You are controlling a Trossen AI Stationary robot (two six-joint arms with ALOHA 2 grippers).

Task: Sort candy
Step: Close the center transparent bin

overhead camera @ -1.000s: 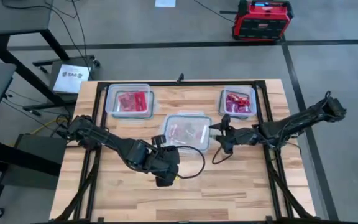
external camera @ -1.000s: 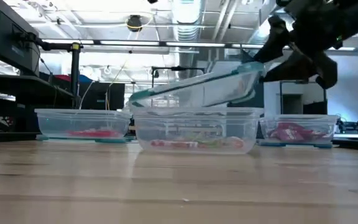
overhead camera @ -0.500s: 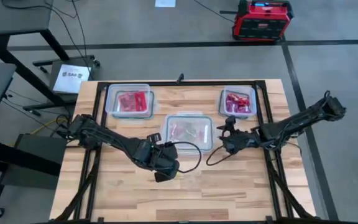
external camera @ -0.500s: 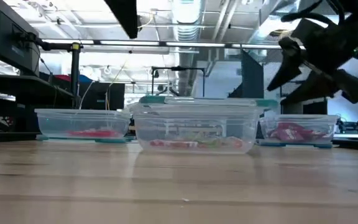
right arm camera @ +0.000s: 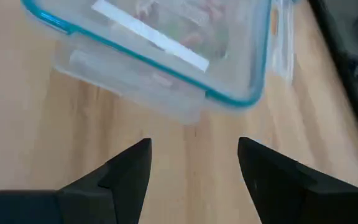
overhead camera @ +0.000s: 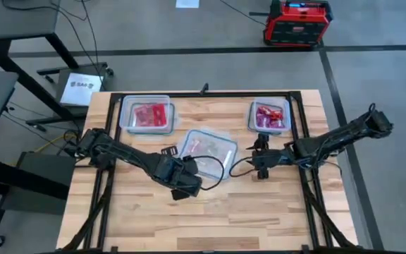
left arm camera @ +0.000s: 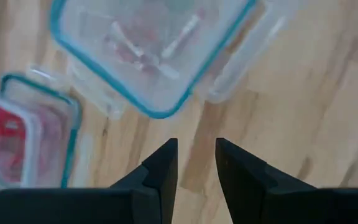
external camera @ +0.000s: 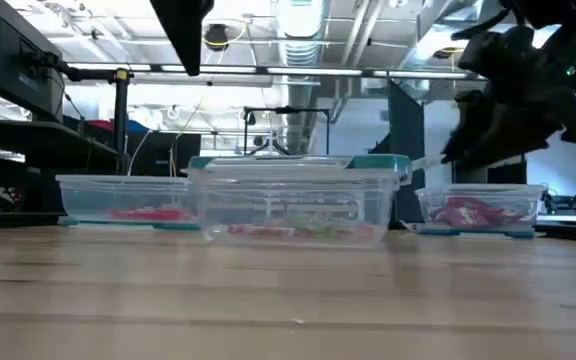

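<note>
Nearest the table's front edge, the left gripper hangs over the wood just beside the middle container, its fingers a narrow gap apart and holding nothing. That lidded clear container sits skewed near the table's centre — pale pink candy shows through the lid. The right gripper hovers close to its other side, fingers spread wide and empty. Toward the far-left corner, a second container holds red candy; at the far-right corner a third holds red and pink packets.
</note>
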